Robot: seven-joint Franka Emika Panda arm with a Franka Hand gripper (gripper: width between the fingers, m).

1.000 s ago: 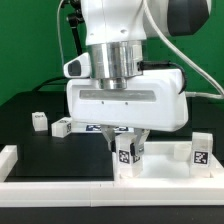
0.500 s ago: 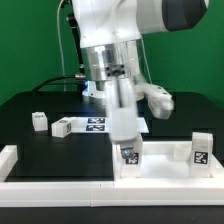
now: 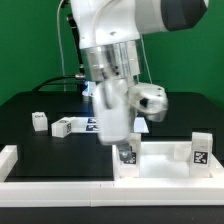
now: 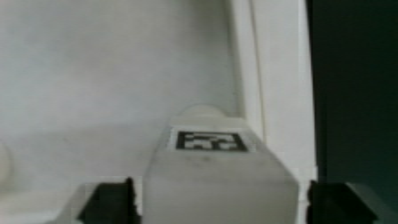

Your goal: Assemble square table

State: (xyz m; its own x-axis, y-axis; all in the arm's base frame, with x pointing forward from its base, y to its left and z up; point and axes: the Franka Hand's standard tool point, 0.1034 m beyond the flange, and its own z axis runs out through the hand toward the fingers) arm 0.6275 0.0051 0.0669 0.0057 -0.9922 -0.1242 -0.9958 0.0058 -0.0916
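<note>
One Panda arm [image 3: 115, 60] fills the middle of the ext. view, blurred, w/ its gripper [image 3: 124, 146] pointing down over the near corner of the square table top [image 3: 162, 163]. That top is a white tray w/ a raised rim, lying on the black table [image 3: 40, 148] at the ext. view's lower right. A low white border rail [image 3: 10, 158] runs along the front & turns up at the ext. view's left. The marker board [image 3: 97, 123] lies flat further back, partly hidden by the arm.

Legs: one leg [image 3: 127, 157] is being released from the gripper's fingers, tag facing the camera, low over the top's corner at the ext. view's left; contact w/ the top can't be told. A standing leg [image 3: 200, 150] is upright at the tray's far right side. Two loose legs [image 3: 39, 121] [image 3: 62, 127] sit on the black table at the left, near each other.

Wrist view: dark fingers [image 4: 114, 203] are on both sides of the released leg [image 4: 210, 170], tag visible, white tray surface & rim behind.
</note>
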